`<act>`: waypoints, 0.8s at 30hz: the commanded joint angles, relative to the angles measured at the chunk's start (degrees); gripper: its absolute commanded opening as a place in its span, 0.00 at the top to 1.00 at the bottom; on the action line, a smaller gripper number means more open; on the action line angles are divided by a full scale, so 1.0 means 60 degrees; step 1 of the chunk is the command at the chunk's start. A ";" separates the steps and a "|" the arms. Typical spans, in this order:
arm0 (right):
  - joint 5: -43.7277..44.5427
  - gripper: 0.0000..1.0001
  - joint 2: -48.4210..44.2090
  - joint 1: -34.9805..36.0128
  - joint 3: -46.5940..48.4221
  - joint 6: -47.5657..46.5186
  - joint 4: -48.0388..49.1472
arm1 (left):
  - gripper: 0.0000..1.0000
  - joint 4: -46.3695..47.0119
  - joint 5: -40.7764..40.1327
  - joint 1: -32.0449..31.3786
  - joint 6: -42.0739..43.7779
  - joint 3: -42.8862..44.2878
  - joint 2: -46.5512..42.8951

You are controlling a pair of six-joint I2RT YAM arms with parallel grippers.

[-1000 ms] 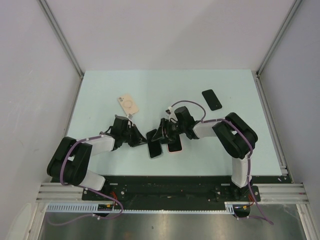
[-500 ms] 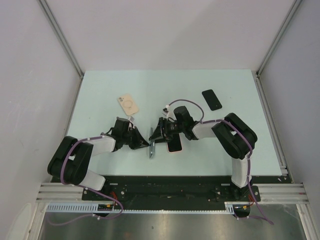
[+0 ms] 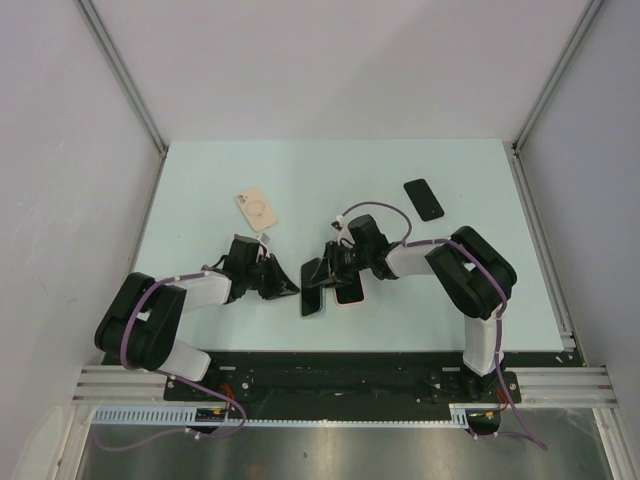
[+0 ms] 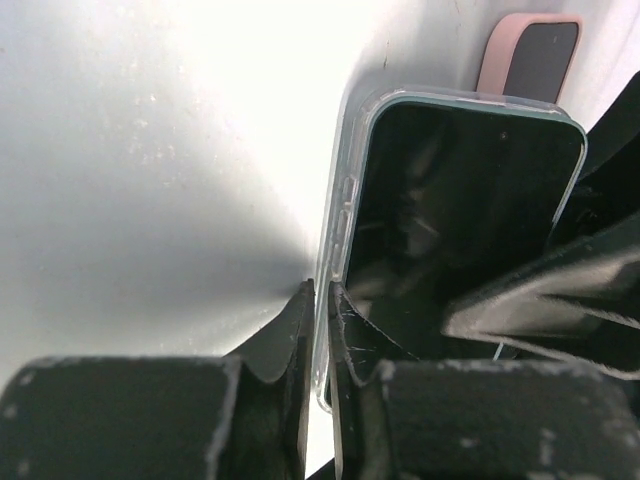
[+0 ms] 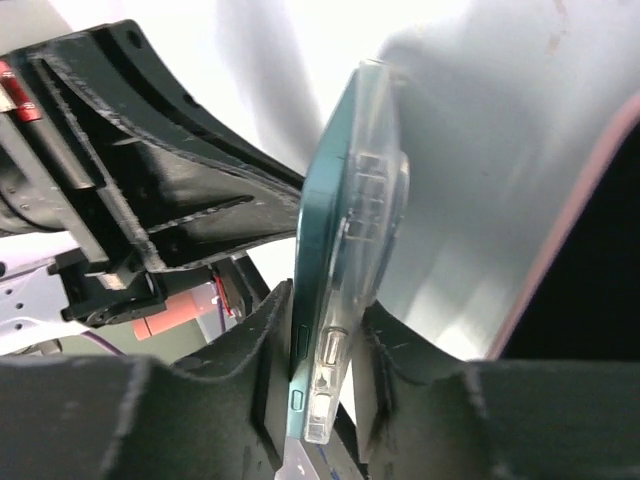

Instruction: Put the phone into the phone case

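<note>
While the right gripper (image 5: 325, 330) squeezes the phone (image 5: 318, 220) and clear case (image 5: 375, 180) together at 6 o'clock on the table (image 3: 200, 180) and the left gripper (image 4: 318, 297) pinches the case rim, press slowly so every corner clicks in

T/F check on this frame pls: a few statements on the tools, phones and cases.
1. The left tool is wide open. False: it is shut on the edge of the clear case.
2. The right tool clamps the phone and clear case together. True.
3. The beige case lies under the right tool. False: it lies apart, farther back than the left tool.
4. A black phone lies alone toward the far right. True.
5. A pink-edged phone lies beside the held one. True.
</note>
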 commanded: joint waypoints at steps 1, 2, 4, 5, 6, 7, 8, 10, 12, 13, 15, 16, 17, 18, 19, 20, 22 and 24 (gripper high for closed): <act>0.0219 0.78 -0.0464 -0.0007 0.0022 -0.0350 -0.0393 | 0.85 -0.0510 -0.0219 -0.0082 0.0250 -0.0160 -0.0195; 0.0262 0.81 -0.0478 0.0007 0.0022 -0.0438 -0.0452 | 0.85 -0.0539 -0.0291 -0.0082 0.0279 -0.0175 -0.0210; 0.0423 0.92 -0.0508 0.0007 0.0022 -0.0541 -0.0685 | 0.85 -0.0613 -0.0336 -0.0082 0.0323 -0.0190 -0.0253; 0.0482 0.95 -0.0537 0.0022 0.0022 -0.0599 -0.0730 | 0.85 -0.0627 -0.0336 -0.0082 0.0338 -0.0190 -0.0283; 0.0497 0.98 -0.0537 0.0022 0.0022 -0.0701 -0.0789 | 0.85 -0.0628 -0.0322 -0.0082 0.0338 -0.0204 -0.0312; 0.0541 1.00 -0.0523 0.0022 0.0022 -0.0731 -0.0862 | 0.84 -0.0642 -0.0307 -0.0082 0.0338 -0.0204 -0.0327; 0.0570 1.00 -0.0508 0.0022 0.0022 -0.0746 -0.0906 | 0.83 -0.0657 -0.0307 -0.0082 0.0352 -0.0204 -0.0385; 0.0599 1.00 -0.0508 0.0022 0.0022 -0.0746 -0.0950 | 0.83 -0.0686 -0.0321 -0.0082 0.0367 -0.0175 -0.0458; 0.0585 1.00 -0.0522 0.0051 0.0022 -0.0717 -0.0950 | 0.83 -0.0715 -0.0380 -0.0082 0.0411 -0.0160 -0.0561; 0.0556 0.95 -0.0522 0.0051 0.0022 -0.0717 -0.0950 | 0.82 -0.0701 -0.0395 -0.0082 0.0397 -0.0146 -0.0590; 0.0367 0.69 -0.0552 0.0051 0.0022 -0.0688 -0.0849 | 0.82 -0.0962 -0.0424 -0.0082 0.0411 -0.0146 -0.0664; 0.0322 0.64 -0.0581 0.0051 0.0022 -0.0659 -0.0819 | 0.82 -0.0935 -0.0424 -0.0082 0.0411 -0.0175 -0.0678; 0.0263 0.59 -0.0610 0.0051 0.0022 -0.0644 -0.0804 | 0.82 -0.0950 -0.0410 -0.0082 0.0411 -0.0190 -0.0693; 0.0190 0.55 -0.0654 0.0037 0.0022 -0.0629 -0.0775 | 0.82 -0.0950 -0.0409 -0.0082 0.0411 -0.0190 -0.0693; 0.0146 0.55 -0.0669 0.0022 0.0022 -0.0600 -0.0746 | 0.82 -0.0950 -0.0409 -0.0082 0.0426 -0.0204 -0.0693; 0.0102 0.55 -0.0669 0.0037 0.0022 -0.0585 -0.0716 | 0.82 -0.0921 -0.0409 -0.0082 0.0426 -0.0204 -0.0679; 0.0072 0.55 -0.0684 0.0008 0.0022 -0.0541 -0.0716 | 0.82 -0.0891 -0.0395 -0.0082 0.0411 -0.0219 -0.0664; 0.0014 0.55 -0.0684 -0.0007 0.0022 -0.0468 -0.0672 | 0.82 -0.0862 -0.0380 -0.0082 0.0411 -0.0219 -0.0635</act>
